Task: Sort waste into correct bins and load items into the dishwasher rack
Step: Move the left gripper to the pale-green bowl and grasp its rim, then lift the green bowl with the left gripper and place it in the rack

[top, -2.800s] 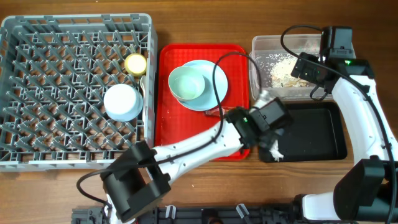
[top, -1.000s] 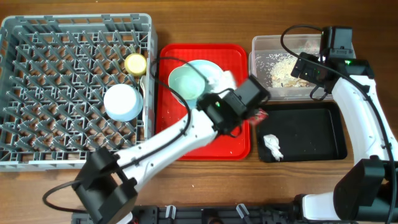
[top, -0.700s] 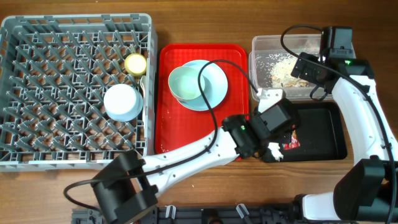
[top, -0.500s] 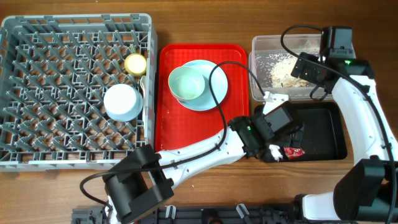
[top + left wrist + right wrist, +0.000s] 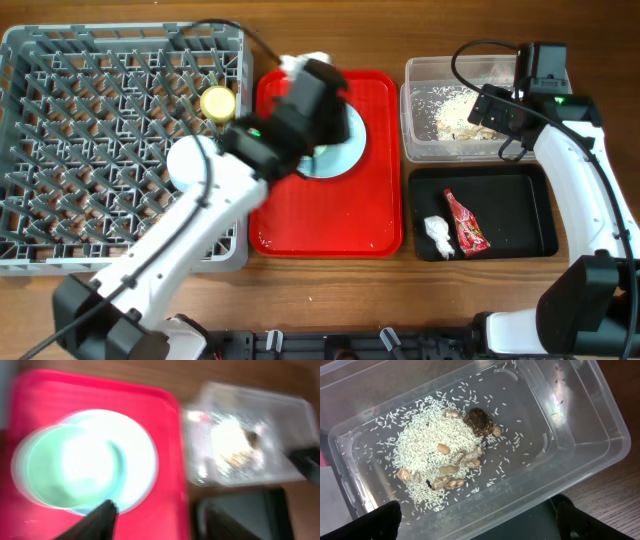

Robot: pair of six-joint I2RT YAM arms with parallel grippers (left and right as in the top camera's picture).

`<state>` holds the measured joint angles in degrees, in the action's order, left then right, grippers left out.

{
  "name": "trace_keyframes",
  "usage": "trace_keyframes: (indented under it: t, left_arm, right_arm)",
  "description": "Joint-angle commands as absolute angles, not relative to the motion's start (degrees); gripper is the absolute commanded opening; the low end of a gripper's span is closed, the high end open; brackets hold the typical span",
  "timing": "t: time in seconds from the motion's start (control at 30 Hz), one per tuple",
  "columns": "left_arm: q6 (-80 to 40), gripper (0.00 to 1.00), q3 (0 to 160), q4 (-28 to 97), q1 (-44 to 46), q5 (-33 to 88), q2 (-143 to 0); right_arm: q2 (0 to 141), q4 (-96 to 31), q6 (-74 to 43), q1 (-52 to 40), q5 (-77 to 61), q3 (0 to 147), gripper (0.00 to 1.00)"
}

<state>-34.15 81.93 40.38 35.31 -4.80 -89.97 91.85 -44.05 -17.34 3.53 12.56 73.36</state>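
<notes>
Nearest the robot, at about 4 o'clock on the surface, the black tray (image 5: 520, 200) holds the red-and-white wrapper (image 5: 466, 222) and the crumpled tissue (image 5: 437, 235) just beside each other. Dry rubbish evidently goes here, kept apart from the food. In the middle lies the red tray (image 5: 330, 215), its near half bare. The light blue plate (image 5: 345, 160) sits toward its far end, with the pale green bowl (image 5: 65, 475) resting on it. The left gripper (image 5: 160, 519) hovers over these two, its jaws parted with nothing between them, though its wrist view is blurred. I judge it is lining up on the bowl or plate, which are not yet in the rack. Further out, at 2 o'clock, the clear tub (image 5: 570, 425) holds the rice scraps (image 5: 430, 455), heaped with brown bits on top. The right gripper (image 5: 477, 520) hangs above it, jaws spread wide and empty, probably parked there to leave the centre free for the other arm. From 8 to 10 o'clock the grey dishwasher rack (image 5: 40, 150) fills the left side. The yellow cup (image 5: 218, 102) stands among the pegs by the rack's edge closest to the red tray, a short reach for loading. A pale round dish (image 5: 182, 165) sits just nearer, partly hidden by the left arm.
</notes>
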Motion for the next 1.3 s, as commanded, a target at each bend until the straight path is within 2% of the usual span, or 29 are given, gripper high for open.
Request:
trace_keyframes:
  t: [0.0, 0.27, 0.5, 0.87, 1.0, 1.13, 1.27]
  left_arm:
    - [-33.4, 0.46, 81.6, 41.6, 29.6, -5.5, -92.6]
    - [-35.6, 0.44, 81.6, 44.0, 24.4, -10.0, -101.9]
    - [-35.7, 0.43, 81.6, 44.2, 23.6, -11.5, -108.6]
    - [-36.4, 0.05, 81.6, 44.2, 23.9, -11.4, -111.1]
    - [-36.5, 0.04, 82.0, 44.0, 24.8, -11.4, -110.2]
    - [-36.4, 0.04, 84.8, 44.2, 24.4, -11.7, -103.6]
    - [-33.0, 0.04, 86.3, 43.5, 22.8, -21.0, -93.6]
  right_arm:
    - [92.5, -43.9, -18.1, 3.7, 13.7, 73.9, 1.00]
    - [92.5, -43.9, -18.0, 3.7, 13.6, 73.9, 1.00]
    - [92.5, -43.9, -18.0, 3.7, 13.7, 73.9, 1.00]
    - [92.5, -43.9, -18.0, 3.7, 13.7, 73.9, 1.00]
    - [92.5, -43.9, -18.1, 3.7, 13.6, 73.9, 1.00]
    - [92.5, -43.9, -18.1, 3.7, 13.7, 73.9, 1.00]
    - [92.5, -43.9, -18.1, 3.7, 13.7, 73.9, 0.99]
